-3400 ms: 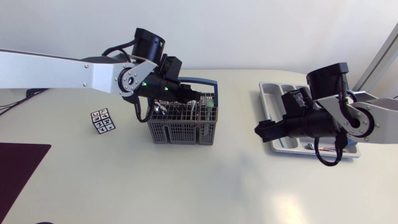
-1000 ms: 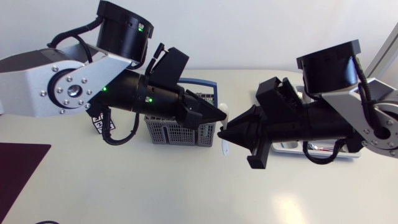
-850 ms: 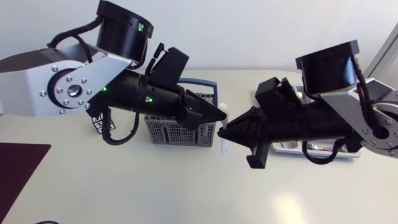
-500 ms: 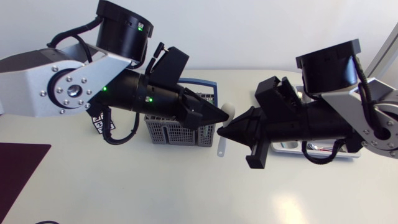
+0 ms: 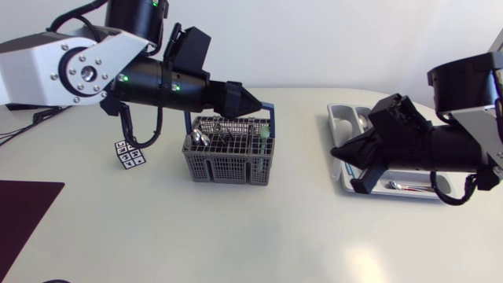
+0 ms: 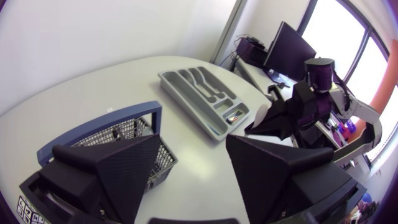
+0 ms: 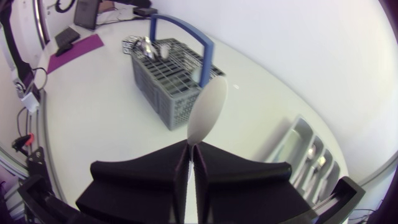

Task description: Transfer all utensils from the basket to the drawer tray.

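Carrying the white spoon point(image 7: 208, 112) now is my right tool point(image 7: 191, 146), its fingers pressing together on the handle close to the bowl, which is standing up ahead of them. A second ago both tools were meeting nose to nose over the middle of the worktop point(image 5: 236, 228) with the spoon between them. The right arm is pulling back toward the drawer tray point(image 5: 334, 118), so I am judging the handover done and the placing next. My left tool point(image 6: 193, 162) is hanging above the basket point(image 5: 229, 161), fingers wide apart and empty; metal utensils point(image 5: 200, 137) are waiting inside. A marker card point(image 5: 130, 152) and a dark purple mat point(image 5: 23, 204) are lying on the basket's far side from the tray.
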Robot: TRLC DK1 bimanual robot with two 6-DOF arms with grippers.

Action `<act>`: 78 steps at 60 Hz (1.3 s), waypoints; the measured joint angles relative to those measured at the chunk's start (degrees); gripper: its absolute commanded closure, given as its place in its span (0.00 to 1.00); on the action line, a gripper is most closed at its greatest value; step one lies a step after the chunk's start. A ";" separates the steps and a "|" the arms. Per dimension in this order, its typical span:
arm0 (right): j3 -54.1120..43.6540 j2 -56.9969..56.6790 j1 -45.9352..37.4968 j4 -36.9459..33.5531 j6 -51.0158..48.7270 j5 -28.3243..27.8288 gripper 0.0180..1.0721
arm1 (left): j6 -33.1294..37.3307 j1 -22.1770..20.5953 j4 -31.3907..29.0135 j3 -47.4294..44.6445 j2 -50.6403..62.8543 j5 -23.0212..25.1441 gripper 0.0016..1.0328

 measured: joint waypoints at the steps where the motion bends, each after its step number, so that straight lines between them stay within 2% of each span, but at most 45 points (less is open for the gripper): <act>1: -0.39 0.00 -1.33 0.22 -1.01 0.83 0.95 | 0.00 0.04 -0.39 0.09 0.24 -0.55 0.25; 9: -5.55 0.13 -10.12 5.86 -9.09 8.31 0.95 | 0.00 0.04 -3.17 0.20 2.23 -3.91 0.25; 28: -10.73 9.79 -26.34 20.79 -23.41 15.02 0.94 | 0.02 0.04 -8.04 1.97 5.42 -8.44 0.25; 42: -11.39 19.23 -32.09 32.68 -28.76 19.61 0.94 | 0.04 0.22 -11.13 2.25 5.79 -9.90 0.25; 57: -13.07 27.06 -33.88 42.91 -32.92 24.09 0.92 | 0.04 0.79 -12.81 2.47 5.81 -10.32 0.25; 61: -13.44 28.52 -33.88 44.46 -33.48 24.65 0.84 | 0.04 0.79 -13.07 2.56 5.90 -10.51 0.25; 70: -15.63 29.24 -33.70 45.68 -34.38 25.05 0.44 | 0.04 0.79 -13.68 2.58 6.01 -10.99 0.25; 73: -16.65 29.05 -33.66 45.70 -34.82 25.09 0.35 | 0.04 0.76 -14.08 2.60 6.08 -11.23 0.25; 78: -17.70 26.88 -33.44 46.23 -35.23 25.07 0.28 | 0.04 0.76 -14.78 2.82 6.23 -11.61 0.25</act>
